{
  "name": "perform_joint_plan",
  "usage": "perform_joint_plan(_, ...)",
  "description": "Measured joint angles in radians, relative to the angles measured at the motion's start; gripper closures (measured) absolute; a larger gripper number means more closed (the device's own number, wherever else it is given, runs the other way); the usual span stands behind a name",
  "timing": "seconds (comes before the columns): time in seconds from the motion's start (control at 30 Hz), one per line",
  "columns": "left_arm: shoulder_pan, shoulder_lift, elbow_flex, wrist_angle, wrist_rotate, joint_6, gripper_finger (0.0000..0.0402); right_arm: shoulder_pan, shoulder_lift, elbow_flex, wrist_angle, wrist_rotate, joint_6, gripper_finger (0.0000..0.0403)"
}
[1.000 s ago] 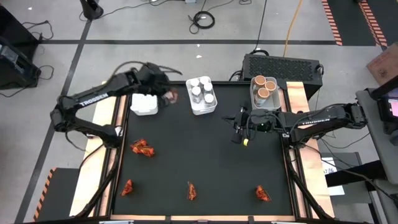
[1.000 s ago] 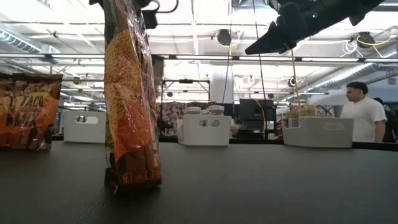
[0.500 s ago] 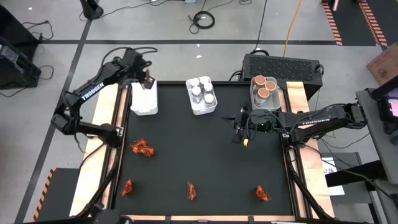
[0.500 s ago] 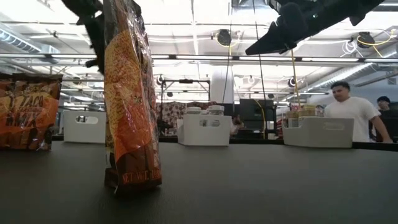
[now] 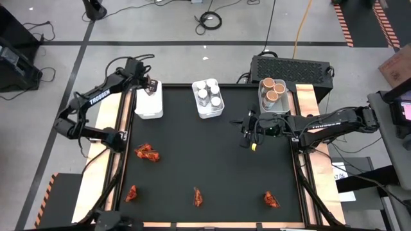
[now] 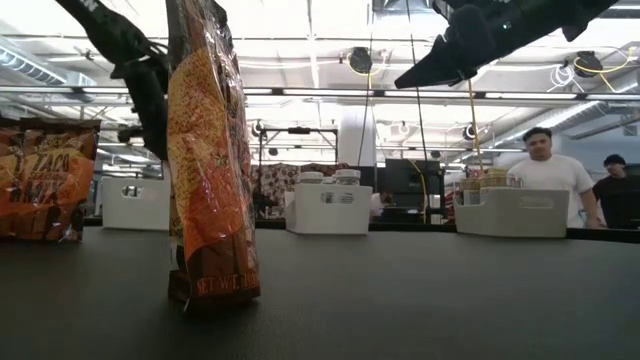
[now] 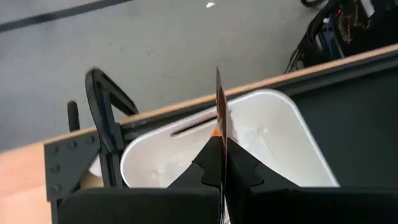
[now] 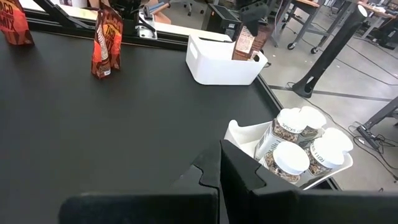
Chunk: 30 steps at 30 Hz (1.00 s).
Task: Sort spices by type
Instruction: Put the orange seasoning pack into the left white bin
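My left gripper (image 5: 153,86) is shut on a red-orange sachet (image 8: 245,41), which hangs over the left white bin (image 5: 148,106). The left wrist view shows that sachet edge-on (image 7: 219,102) above the bin (image 7: 273,143). Several more sachets lie or stand on the black mat: (image 5: 147,153), (image 5: 131,192), (image 5: 198,197), (image 5: 270,199). Clear jars with white lids fill the middle bin (image 5: 209,110). Tan-topped tubs stand in the right bin (image 5: 272,105). My right gripper (image 5: 246,138) hovers shut over the mat's right half, holding nothing. My left gripper pinches the sachet's one end (image 7: 219,138) between its two fingers, which slant down from the table's left side. The sachet is lifted clear and stands out past the fingertips, edge-on to the wrist camera. Its free end (image 8: 241,51) hangs at the bin's rim.
In the low view one sachet (image 6: 208,160) stands upright close to the camera and another (image 6: 45,180) sits at the left. People (image 6: 545,170) stand beyond the table's far right. The mat's middle (image 5: 205,154) is bare.
My left gripper has swung with the sachet toward the table's left edge, from between the left and middle bins to above the left bin. It has sunk lower and rolled as it went. It stays shut on the sachet.
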Motion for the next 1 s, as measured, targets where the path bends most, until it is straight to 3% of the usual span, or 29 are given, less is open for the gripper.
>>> perform_joint_plan(0.4, 0.0, 0.002, -0.027, 0.001, -0.004, 0.011, 0.0398, 0.0, 0.0, 0.0, 0.002, 0.0, -0.003, 0.0403)
perform_joint_plan(1.0, -0.002, -0.014, -0.013, 0.039, -0.019, 0.091, 0.0275, 0.0, 0.0, 0.0, 0.002, 0.0, -0.003, 0.0403)
